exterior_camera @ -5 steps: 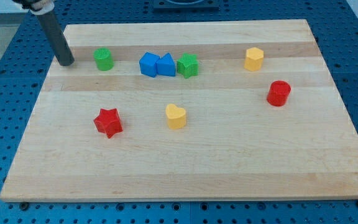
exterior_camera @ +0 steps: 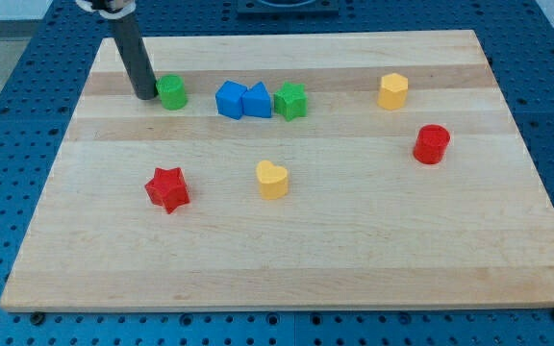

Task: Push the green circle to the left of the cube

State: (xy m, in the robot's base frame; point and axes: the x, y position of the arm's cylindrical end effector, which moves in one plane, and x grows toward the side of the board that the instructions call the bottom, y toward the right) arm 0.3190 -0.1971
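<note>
Green circle block is located near the wooden board's top-left, contacted on its left by my tip. No pincer is fitted. Bare board separates it from the blue cube rightward.

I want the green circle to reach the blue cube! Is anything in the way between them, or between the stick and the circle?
Nothing visible. My tip sits right against the green circle on the view's left side. Between the circle and the blue cube there is only bare wooden board.
</note>
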